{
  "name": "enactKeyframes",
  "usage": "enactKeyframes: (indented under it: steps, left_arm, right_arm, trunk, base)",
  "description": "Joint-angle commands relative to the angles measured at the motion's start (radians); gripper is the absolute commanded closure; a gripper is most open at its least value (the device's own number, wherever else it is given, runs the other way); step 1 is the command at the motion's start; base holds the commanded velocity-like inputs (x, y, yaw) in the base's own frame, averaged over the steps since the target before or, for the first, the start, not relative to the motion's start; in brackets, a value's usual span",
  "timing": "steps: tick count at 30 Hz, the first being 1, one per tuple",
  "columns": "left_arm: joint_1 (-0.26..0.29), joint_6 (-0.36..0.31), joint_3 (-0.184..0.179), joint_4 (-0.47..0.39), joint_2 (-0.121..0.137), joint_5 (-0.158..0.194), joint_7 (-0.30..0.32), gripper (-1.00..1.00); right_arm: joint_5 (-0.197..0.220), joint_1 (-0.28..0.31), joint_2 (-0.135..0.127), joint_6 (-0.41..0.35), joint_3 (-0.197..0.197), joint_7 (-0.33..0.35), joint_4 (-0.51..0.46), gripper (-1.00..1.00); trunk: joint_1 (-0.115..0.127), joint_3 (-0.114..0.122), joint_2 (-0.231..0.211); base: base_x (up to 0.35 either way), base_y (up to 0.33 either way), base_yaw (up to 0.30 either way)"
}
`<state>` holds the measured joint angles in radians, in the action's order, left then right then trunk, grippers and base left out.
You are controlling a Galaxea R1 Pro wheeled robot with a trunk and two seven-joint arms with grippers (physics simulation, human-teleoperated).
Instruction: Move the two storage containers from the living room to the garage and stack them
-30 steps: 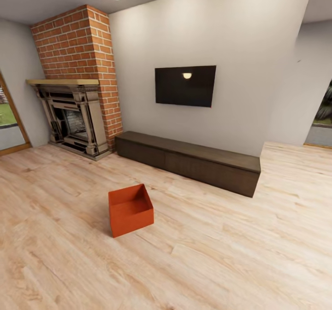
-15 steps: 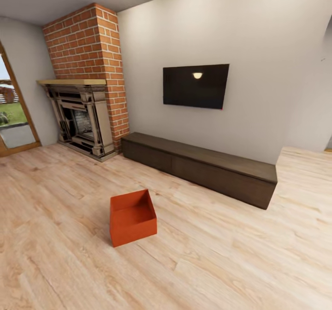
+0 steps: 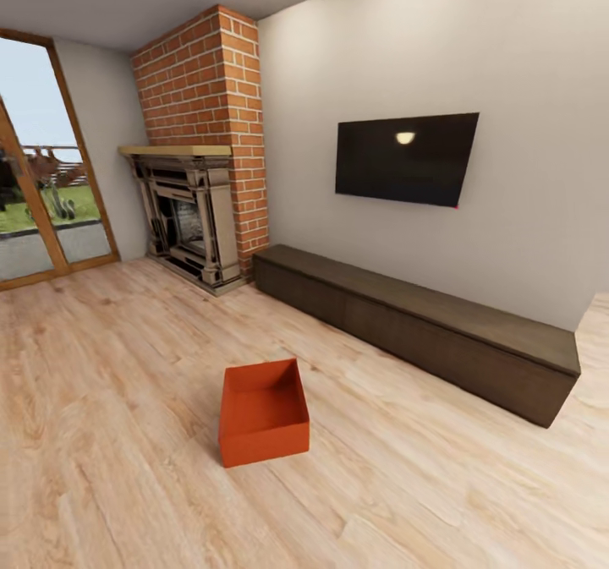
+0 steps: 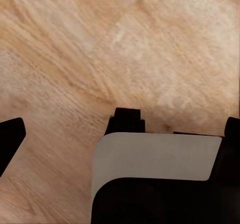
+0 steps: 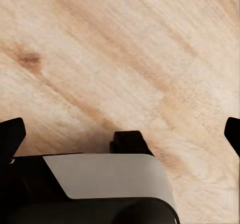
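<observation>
One orange-red storage container (image 3: 263, 412) stands lidless and upright on the light wood-plank floor of the living room, low and a little left of centre in the head view. Its inside is bare. The left wrist view looks down on wood planks, and my left gripper (image 4: 121, 131) is open, its dark fingertips (image 4: 10, 136) far apart with nothing between them. My right gripper (image 5: 121, 133) is likewise open over bare planks, holding nothing. The garage is out of view.
A long dark low cabinet (image 3: 423, 324) runs along the white wall under a wall-mounted TV (image 3: 404, 158). A red-brick fireplace (image 3: 199, 205) fills the corner behind the container. A wood-framed glass door (image 3: 42, 188) is at the far left.
The whole head view has swung: fireplace, TV and cabinet have slid rightward in the picture and the glass door has come further into view. The container sits slightly lower and larger.
</observation>
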<state>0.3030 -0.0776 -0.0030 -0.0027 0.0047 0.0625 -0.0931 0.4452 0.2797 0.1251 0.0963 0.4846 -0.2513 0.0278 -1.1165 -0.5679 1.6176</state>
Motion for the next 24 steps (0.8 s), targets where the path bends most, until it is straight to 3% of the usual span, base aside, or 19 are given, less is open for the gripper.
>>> enactKeyframes:
  steps: [1, 20, 24]
  left_arm:
    - [0.001, -0.004, -0.001, 0.000, 0.000, 0.006, -0.002, -1.00]
    - [0.001, -0.004, 0.000, 0.000, 0.000, 0.006, -0.002, -1.00]
    - [0.001, -0.004, -0.001, 0.000, 0.000, 0.006, -0.002, -1.00]
  right_arm:
    - [0.010, 0.001, 0.001, 0.006, 0.008, 0.000, 0.003, -1.00]
    - [0.010, 0.001, 0.001, 0.005, 0.008, -0.001, 0.003, -1.00]
    - [0.010, 0.001, 0.000, 0.005, 0.008, 0.000, 0.003, -1.00]
  trunk:
    - [0.000, -0.001, 0.000]
    - [0.000, -0.001, 0.000]
    - [0.000, -0.001, 0.000]
  base:
    - [0.315, -0.097, 0.269]
    - [0.315, -0.097, 0.269]
    - [0.315, -0.097, 0.126]
